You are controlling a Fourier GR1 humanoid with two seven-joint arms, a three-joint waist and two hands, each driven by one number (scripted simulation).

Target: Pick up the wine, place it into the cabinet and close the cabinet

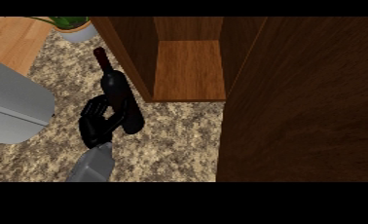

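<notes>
The left hand curls its fingers around the wine; next, lift it into the open cabinet.

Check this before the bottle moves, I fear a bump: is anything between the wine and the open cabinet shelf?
The cabinet's left wall stands between the wine bottle, held by the hand, and the shelf. Its front opening looks clear.

left hand gripping wine bottle, cabinet open
</notes>
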